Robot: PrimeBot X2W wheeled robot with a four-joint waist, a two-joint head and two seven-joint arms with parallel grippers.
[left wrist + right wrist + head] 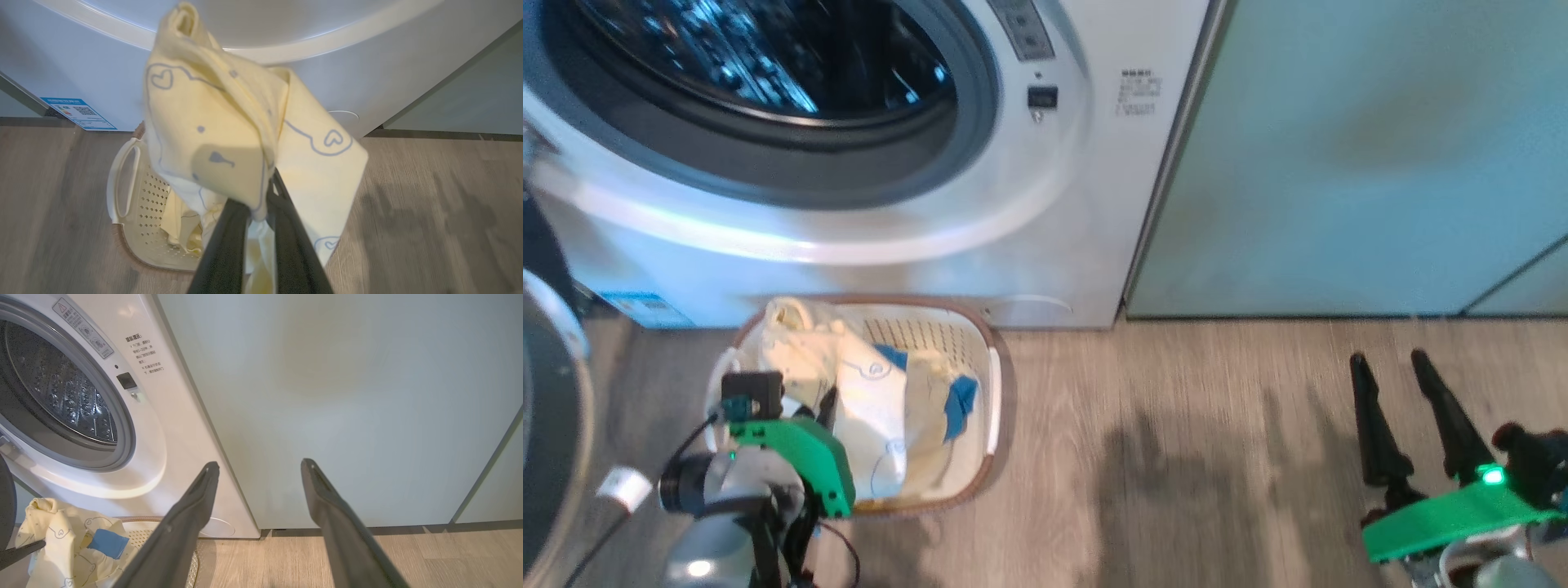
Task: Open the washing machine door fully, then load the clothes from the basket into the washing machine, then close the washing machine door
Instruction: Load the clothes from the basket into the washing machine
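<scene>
The clothes [229,134], pale yellow with outlined bears, are pinched in the left claw [261,196]. Its fingers are closed almost together on a fold, and the bundle stands up over them while a tail hangs down into the basket [122,179]. The basket sits on the floor [1176,425] just in front of the washing machine [1045,229], below the drum opening [768,82].

The grip looks thin, on one fold rather than the whole bundle, so a quick lift could let the fabric slide out. The hanging tail may catch the basket's rim and drag the light basket along. The blue piece [961,400] lies loosely on the cloth and could be left behind or drop to the floor.

Higher up, trailing cloth might lodge on the grey rim of the opening and later foul the washing machine door [547,408], which stands open close beside the left arm and could be bumped.

The right claw [1388,358] is spread wide and empty, well apart, before the pale green cabinet [1339,163].
</scene>
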